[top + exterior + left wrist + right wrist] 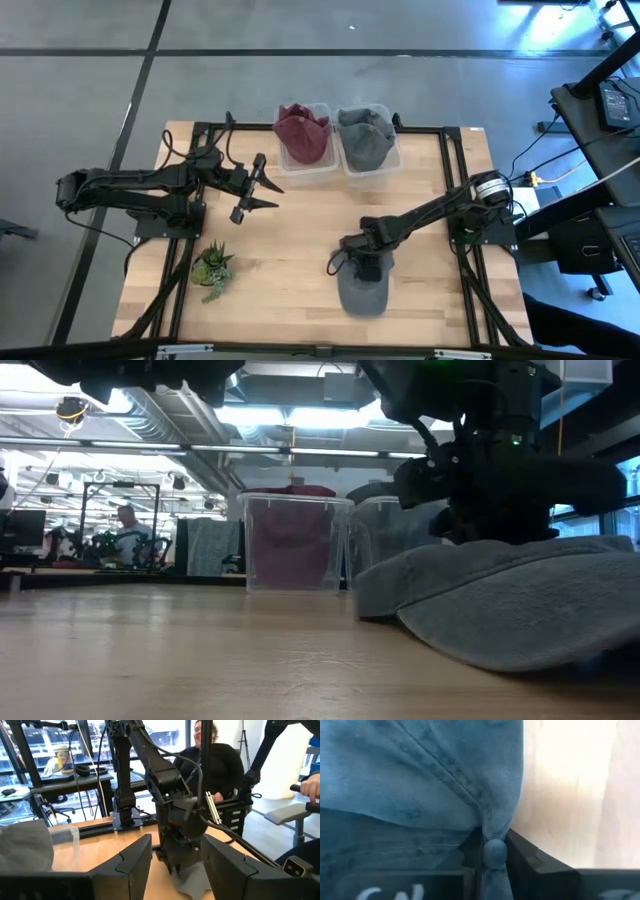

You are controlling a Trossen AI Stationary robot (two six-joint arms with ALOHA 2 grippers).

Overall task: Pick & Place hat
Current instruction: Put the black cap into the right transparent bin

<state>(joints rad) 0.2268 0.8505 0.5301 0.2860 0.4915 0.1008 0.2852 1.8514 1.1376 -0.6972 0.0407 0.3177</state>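
A grey cap (362, 290) lies on the table near its front edge, right of the middle; it also shows in the low view (520, 605) and fills the right wrist view (410, 775). My right gripper (366, 264) stands over it, shut on its crown. My left gripper (262, 190) is open and empty, above the table left of the middle; its fingers frame the left wrist view (172, 862). A red cap (302, 135) and another grey cap (365, 138) sit in two clear bins at the far edge. My right gripper pinches a fold of the cap's crown at the top button (494, 853) between its two fingers (525, 855). The fingers come from above, pointing down. The cap's brim and lower edge (480, 645) rest on the table.
A small potted plant (212, 268) stands near the front left. The two clear bins (345, 165) stand side by side at the far edge, also in the low view (295, 545). A person (210, 755) sits beyond the table's right side.
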